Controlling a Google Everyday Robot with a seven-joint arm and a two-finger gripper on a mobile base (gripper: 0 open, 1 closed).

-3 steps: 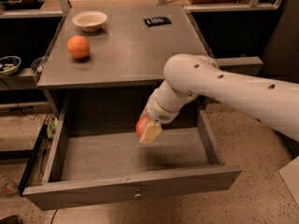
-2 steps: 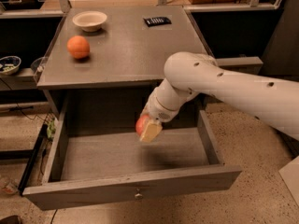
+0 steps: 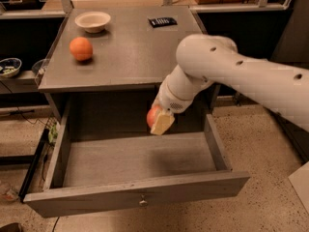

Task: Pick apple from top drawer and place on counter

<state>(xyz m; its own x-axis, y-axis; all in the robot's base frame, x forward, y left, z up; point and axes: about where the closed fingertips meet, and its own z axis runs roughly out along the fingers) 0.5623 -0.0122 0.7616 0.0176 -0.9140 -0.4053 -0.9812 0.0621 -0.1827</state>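
The top drawer (image 3: 135, 197) is pulled wide open; its grey floor is bare. My gripper (image 3: 159, 120) hangs from the white arm above the drawer's back part, just below the counter's front edge. It is shut on the red apple (image 3: 153, 116), which shows at its left side, lifted clear of the drawer floor. The grey counter (image 3: 128, 52) lies above and behind the gripper.
On the counter sit an orange fruit (image 3: 80, 48) at the left, a beige bowl (image 3: 92, 21) at the back left and a small black object (image 3: 162, 21) at the back right. A side shelf at the left holds a bowl (image 3: 8, 66). Speckled floor lies to the right.
The gripper with the apple has risen a little, from low in the drawer toward the counter's front edge. Nothing else moved.
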